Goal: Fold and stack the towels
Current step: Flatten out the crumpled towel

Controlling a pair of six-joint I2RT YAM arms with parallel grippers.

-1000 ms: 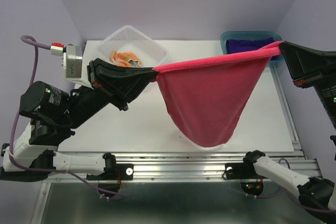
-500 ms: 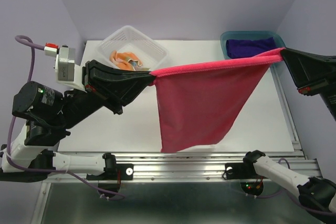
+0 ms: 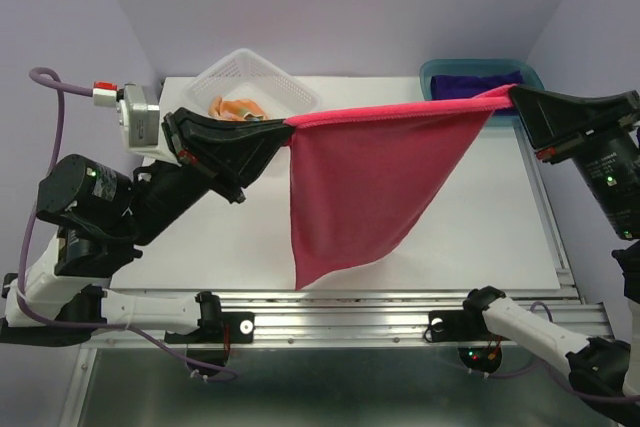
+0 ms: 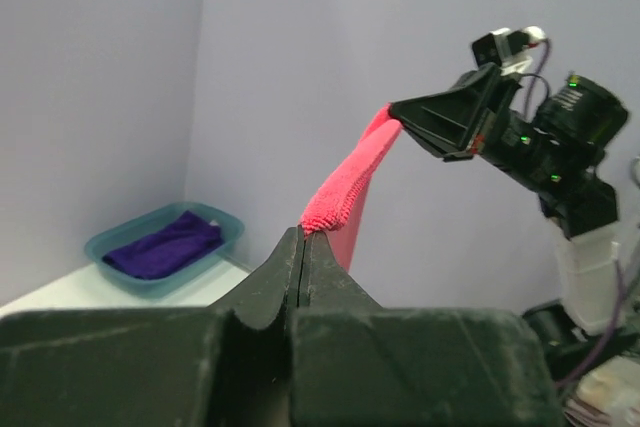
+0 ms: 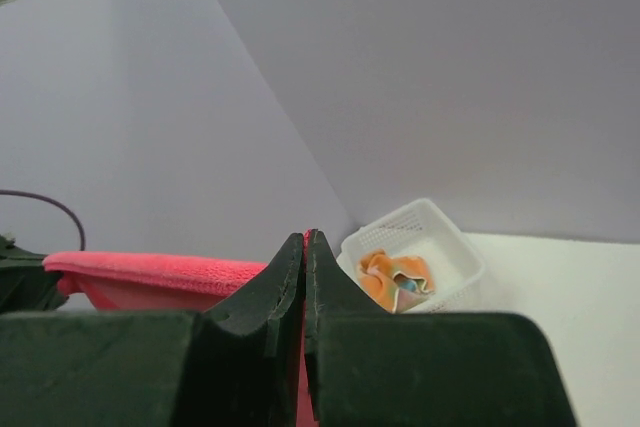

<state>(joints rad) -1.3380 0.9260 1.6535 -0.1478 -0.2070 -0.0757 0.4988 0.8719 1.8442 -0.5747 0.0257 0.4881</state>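
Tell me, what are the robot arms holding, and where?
The pink towel: left gripper has its jaws on one top corner, right gripper on the other.

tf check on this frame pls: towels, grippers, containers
1. The pink towel is stretched between the left gripper and the right gripper, each shut on a top corner. True.
2. The peach towel sits crumpled in the white basket. True.
3. The teal tray is empty. False: the purple towel lies in it.
4. The pink towel lies flat on the table. False: it hangs in the air from its taut top edge, tapering to a low corner near the table's front edge.
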